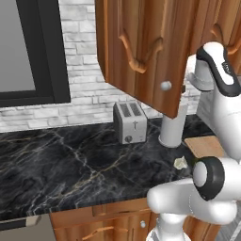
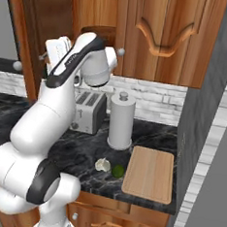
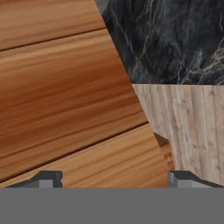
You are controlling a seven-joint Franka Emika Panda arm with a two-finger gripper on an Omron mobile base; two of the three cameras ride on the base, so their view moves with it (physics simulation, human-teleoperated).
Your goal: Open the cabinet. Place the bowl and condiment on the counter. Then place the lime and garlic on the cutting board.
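Observation:
The cabinet hangs over the counter, its left door swung out and its right door shut. Inside it, the dark bowl shows above my arm; the condiment is hidden. My hand is raised at the open cabinet's lower edge. My gripper is open, with nothing between its fingertips, close over a reddish wooden surface. The garlic and the lime lie side by side on the counter just left of the cutting board.
A silver toaster and a tall white paper-towel roll stand at the back against the brick wall. A grey wall closes the counter on the right. A dark window is at the far left.

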